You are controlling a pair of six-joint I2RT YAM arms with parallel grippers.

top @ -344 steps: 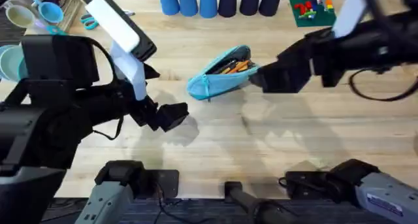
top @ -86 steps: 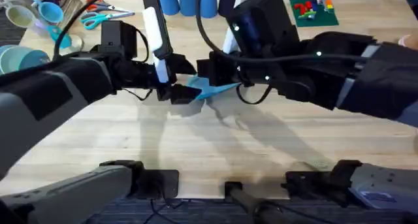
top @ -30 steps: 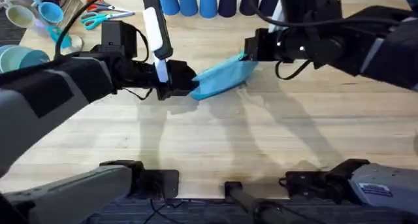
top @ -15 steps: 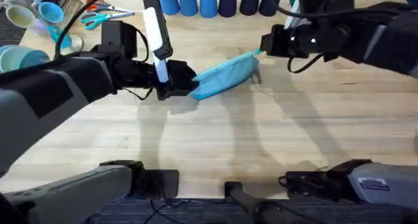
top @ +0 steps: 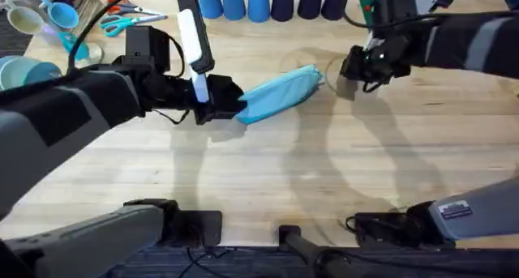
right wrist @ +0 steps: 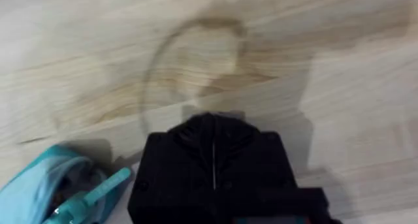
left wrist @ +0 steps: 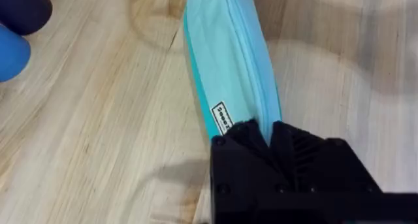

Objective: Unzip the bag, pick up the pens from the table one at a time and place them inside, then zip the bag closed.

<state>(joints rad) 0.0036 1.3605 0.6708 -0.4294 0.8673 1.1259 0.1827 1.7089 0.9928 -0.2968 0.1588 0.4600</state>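
Note:
The light blue bag (top: 280, 91) lies slanted on the table (top: 268, 173), and its zipper (left wrist: 245, 61) looks shut along its length. My left gripper (top: 231, 106) is shut on the bag's left end (left wrist: 264, 129). My right gripper (top: 347, 70) hovers just right of the bag's other end, shut with nothing between its fingers (right wrist: 212, 123). The small teal pull (right wrist: 108, 183) sticks out free beside it, apart from the fingers. The pens are out of view.
Blue cups (top: 235, 1) and dark cups (top: 300, 1) stand along the back edge. Scissors (top: 122, 23) and pale cups (top: 61, 14) lie at the back left, and a green brick plate (top: 385, 10) sits at the back right. The near half of the table is bare wood.
The bag, earlier open with pens showing inside, now looks zipped. My right gripper has drawn back to the right, off the bag's end. The left gripper has kept its hold.

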